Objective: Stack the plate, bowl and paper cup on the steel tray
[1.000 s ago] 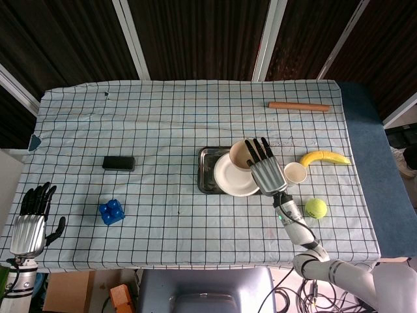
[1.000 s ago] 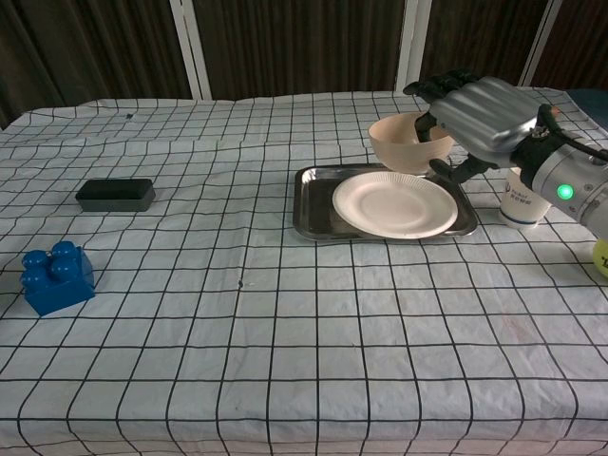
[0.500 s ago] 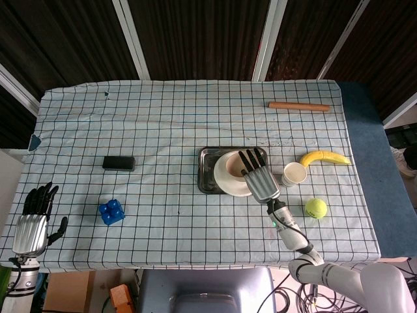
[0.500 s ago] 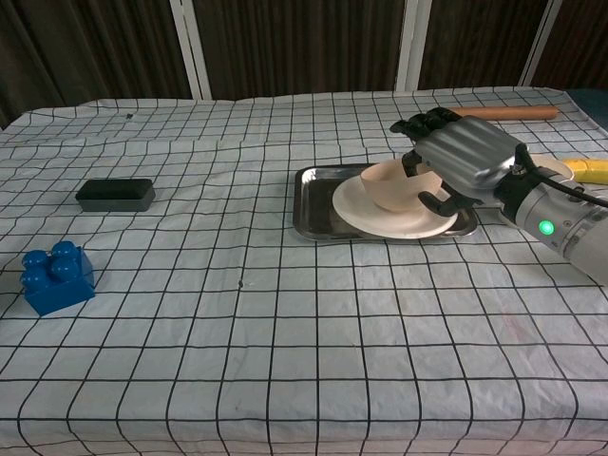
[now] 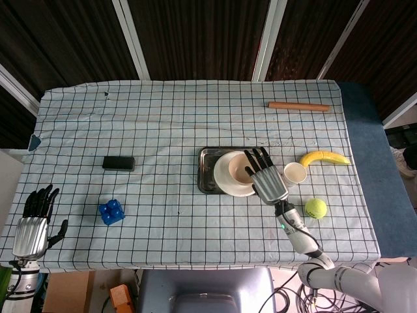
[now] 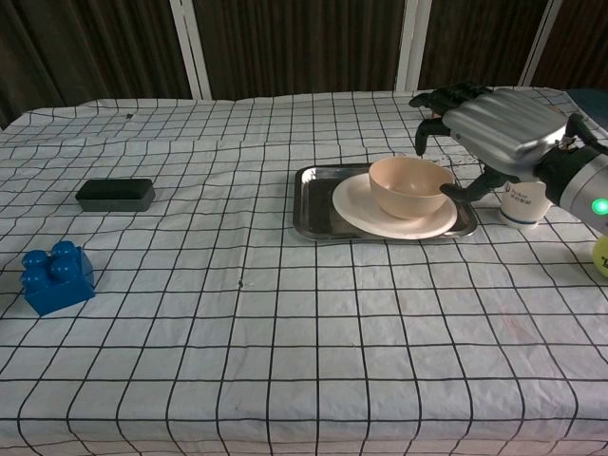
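The steel tray (image 6: 313, 204) (image 5: 206, 171) lies mid-table with the white plate (image 6: 366, 217) (image 5: 223, 183) on it. The beige bowl (image 6: 410, 186) (image 5: 236, 171) stands upright on the plate. My right hand (image 6: 494, 128) (image 5: 266, 177) hovers just right of the bowl, fingers spread, holding nothing. The paper cup (image 6: 521, 201) (image 5: 294, 172) stands on the cloth right of the tray, partly behind that hand. My left hand (image 5: 34, 225) hovers over the table's near left corner, fingers apart and empty, seen only in the head view.
A blue block (image 6: 57, 275) and a black box (image 6: 115, 195) lie on the left side. On the right are a banana (image 5: 324, 157), a tennis ball (image 5: 315, 208) and a wooden rod (image 5: 298, 105).
My right hand lowered the bowl onto the plate, let go of it and drew back to the right with fingers spread. The left hand barely moved.
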You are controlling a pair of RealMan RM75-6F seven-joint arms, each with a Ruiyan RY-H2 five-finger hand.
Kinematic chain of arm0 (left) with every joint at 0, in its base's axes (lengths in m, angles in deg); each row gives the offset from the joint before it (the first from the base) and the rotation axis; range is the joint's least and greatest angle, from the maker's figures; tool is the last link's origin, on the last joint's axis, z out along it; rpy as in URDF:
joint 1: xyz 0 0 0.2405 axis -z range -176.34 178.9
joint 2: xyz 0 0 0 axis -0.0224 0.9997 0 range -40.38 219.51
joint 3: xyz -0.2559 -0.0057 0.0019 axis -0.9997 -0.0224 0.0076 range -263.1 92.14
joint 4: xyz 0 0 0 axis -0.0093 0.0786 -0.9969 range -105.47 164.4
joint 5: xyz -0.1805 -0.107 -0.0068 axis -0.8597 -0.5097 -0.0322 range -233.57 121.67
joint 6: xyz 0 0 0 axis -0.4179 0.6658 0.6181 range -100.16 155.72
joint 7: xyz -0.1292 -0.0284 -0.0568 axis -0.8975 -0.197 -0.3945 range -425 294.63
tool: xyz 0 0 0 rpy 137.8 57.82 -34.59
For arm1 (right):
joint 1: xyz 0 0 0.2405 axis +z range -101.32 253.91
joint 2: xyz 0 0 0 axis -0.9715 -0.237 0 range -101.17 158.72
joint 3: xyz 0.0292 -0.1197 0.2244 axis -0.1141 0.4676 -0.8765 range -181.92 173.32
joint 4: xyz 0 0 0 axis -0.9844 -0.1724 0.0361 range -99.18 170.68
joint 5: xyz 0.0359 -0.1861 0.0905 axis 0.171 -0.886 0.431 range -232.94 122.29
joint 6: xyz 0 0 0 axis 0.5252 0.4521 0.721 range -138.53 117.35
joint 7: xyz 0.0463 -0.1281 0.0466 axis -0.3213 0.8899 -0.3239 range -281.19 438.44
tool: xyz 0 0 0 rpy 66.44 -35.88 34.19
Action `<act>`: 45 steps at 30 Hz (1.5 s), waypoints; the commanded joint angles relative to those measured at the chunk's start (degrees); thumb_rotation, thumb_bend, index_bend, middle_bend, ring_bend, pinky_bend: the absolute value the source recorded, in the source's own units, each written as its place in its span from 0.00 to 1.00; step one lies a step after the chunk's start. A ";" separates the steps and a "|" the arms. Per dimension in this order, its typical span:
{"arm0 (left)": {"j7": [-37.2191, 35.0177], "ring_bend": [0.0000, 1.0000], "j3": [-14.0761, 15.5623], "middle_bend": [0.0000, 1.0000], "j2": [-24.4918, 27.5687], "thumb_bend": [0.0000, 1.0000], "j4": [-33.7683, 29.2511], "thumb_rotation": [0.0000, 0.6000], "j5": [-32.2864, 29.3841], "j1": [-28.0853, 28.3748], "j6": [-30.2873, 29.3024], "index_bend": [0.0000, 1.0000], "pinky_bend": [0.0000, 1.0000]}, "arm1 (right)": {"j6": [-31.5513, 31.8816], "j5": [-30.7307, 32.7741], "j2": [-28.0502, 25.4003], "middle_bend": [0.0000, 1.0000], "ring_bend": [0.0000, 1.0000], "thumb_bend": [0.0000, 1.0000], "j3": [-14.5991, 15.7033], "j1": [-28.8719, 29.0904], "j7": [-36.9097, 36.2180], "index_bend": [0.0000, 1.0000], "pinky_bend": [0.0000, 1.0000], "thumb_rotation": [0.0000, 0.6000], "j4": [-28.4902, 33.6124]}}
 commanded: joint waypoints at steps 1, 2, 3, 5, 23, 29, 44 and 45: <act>0.21 0.00 0.12 0.00 0.00 0.39 -0.26 1.00 0.28 -0.03 -0.14 0.00 0.00 | 3.60 -0.84 -9.16 0.03 0.00 0.23 0.95 -3.59 -0.74 0.33 0.00 1.00 10.33; 0.36 0.00 0.17 0.00 -0.01 0.39 -0.37 1.00 0.44 -0.05 -0.29 0.00 0.00 | 4.21 -1.14 -11.29 0.02 0.00 0.23 1.44 -4.43 -0.72 0.33 0.00 1.00 12.41; 0.51 0.00 0.19 0.00 -0.02 0.39 -0.45 1.00 0.54 -0.08 -0.40 0.00 0.00 | 4.62 -1.45 -12.98 0.03 0.00 0.23 1.89 -5.04 -0.65 0.33 0.00 1.00 13.98; 0.86 0.00 0.20 0.00 -0.06 0.39 -0.62 1.00 0.75 -0.10 -0.66 0.00 0.00 | 6.48 -2.81 -16.89 0.03 0.00 0.23 3.33 -6.97 -0.60 0.35 0.00 1.00 16.55; 2.35 0.00 0.29 0.00 -1.10 0.38 -0.44 1.00 0.35 0.62 1.56 0.00 0.00 | 3.01 -0.60 -11.14 0.03 0.00 0.23 5.32 -9.20 -7.60 0.40 0.00 1.00 -4.70; 2.38 0.00 0.10 0.00 -1.49 0.38 0.15 1.00 0.09 0.89 2.08 0.00 0.00 | -0.04 0.03 -6.85 0.03 0.00 0.23 4.60 -6.98 -7.48 0.40 0.00 1.00 -10.56; -0.21 0.00 -0.56 0.00 -2.46 0.38 3.13 1.00 0.42 0.57 -0.08 0.00 0.00 | -1.67 -0.26 -3.23 0.02 0.00 0.40 5.28 -6.13 -8.36 0.55 0.00 1.00 -16.30; -0.34 0.00 -0.55 0.00 -2.51 0.39 3.26 1.00 0.46 0.57 -0.12 0.00 0.00 | -1.61 -0.34 -3.22 0.02 0.00 0.41 5.34 -6.16 -8.49 0.56 0.00 1.00 -16.48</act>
